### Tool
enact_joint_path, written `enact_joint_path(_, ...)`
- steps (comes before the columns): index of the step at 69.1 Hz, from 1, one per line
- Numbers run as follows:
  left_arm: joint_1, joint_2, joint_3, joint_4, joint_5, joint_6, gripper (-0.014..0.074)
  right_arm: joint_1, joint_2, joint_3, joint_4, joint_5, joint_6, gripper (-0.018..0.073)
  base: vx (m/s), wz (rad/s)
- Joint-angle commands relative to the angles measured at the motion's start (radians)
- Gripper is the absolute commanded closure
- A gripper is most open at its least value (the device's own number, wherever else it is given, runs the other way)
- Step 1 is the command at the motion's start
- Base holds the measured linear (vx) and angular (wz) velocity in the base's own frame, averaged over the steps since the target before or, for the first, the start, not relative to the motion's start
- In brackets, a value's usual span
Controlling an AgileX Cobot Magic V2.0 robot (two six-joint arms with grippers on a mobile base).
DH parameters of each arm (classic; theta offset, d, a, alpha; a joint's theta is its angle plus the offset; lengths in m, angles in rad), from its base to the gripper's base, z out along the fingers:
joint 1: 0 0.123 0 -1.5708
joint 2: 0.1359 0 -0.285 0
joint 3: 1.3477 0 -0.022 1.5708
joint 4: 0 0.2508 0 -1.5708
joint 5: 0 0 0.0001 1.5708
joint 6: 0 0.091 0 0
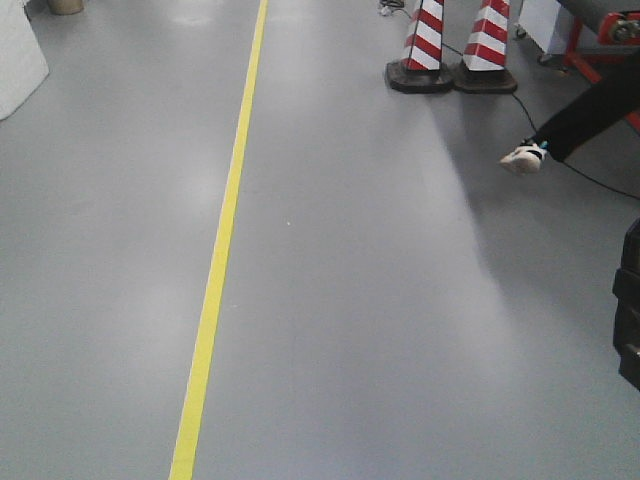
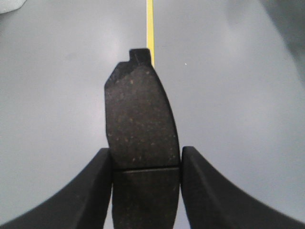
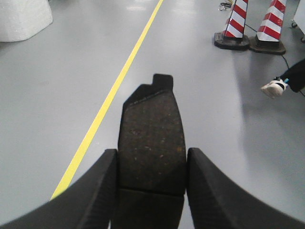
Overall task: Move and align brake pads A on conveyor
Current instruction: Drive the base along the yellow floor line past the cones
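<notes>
In the left wrist view my left gripper (image 2: 146, 164) is shut on a brake pad (image 2: 139, 119), a dark grey gritty pad with a thin groove across it, held lengthwise above the grey floor. The right wrist view shows my right gripper (image 3: 151, 164) shut on a second brake pad (image 3: 152, 136) of the same kind, its tabbed end pointing away from me. Both pads hang in the air over the floor. The end of the conveyor is in view at the top right corner of the front view. Neither gripper shows in the front view.
A yellow floor line (image 1: 220, 250) runs away across the grey floor. Two red-and-white cones (image 1: 455, 45) stand at the far right, with a cable beside them. A person's leg and white shoe (image 1: 525, 157) reach in from the right. A dark object (image 1: 630, 310) sits at the right edge.
</notes>
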Motion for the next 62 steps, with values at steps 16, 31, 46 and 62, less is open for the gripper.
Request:
enact_joint_path(16, -0.003, -0.013, -0.027, -0.008, -0.081, 0.0, 0.0482, -0.002, -0.001, -0.032, 0.001, -0.09, -0.01, 0.0374, 0.59, 0.09)
enact_joint_path(31, -0.003, -0.013, -0.027, -0.008, -0.081, 0.0, 0.0482, -0.002, -0.001, -0.032, 0.001, -0.089, -0.01, 0.0374, 0.6, 0.02)
enact_joint_path(46, -0.003, -0.013, -0.027, -0.008, -0.081, 0.0, 0.0482, -0.002, -0.001, -0.032, 0.001, -0.09, -0.01, 0.0374, 0.61, -0.02)
enact_joint_path(62, -0.003, -0.013, -0.027, -0.008, -0.082, 0.0, 0.0482, -0.002, -0.001, -0.032, 0.001, -0.09, -0.01, 0.0374, 0.6, 0.02)
